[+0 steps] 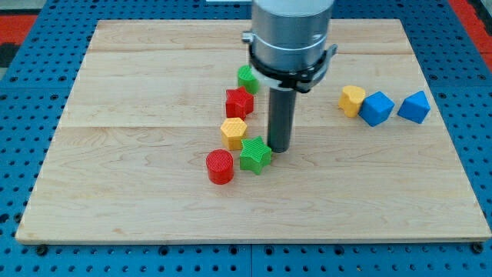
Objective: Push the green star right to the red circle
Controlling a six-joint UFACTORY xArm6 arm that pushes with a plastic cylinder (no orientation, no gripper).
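The green star (254, 155) lies near the middle of the wooden board, just right of the red circle (220, 167) and close to touching it. My tip (278, 148) rests on the board right against the green star's upper right side. The rod rises from it into the grey arm body at the view's top.
A yellow hexagon (234, 131), a red star (239, 101) and a green block (247, 78) form a column above the green star. At the view's right stand a yellow block (352, 100) and two blue blocks (376, 108) (413, 107). The board (138, 192) lies on a blue pegboard.
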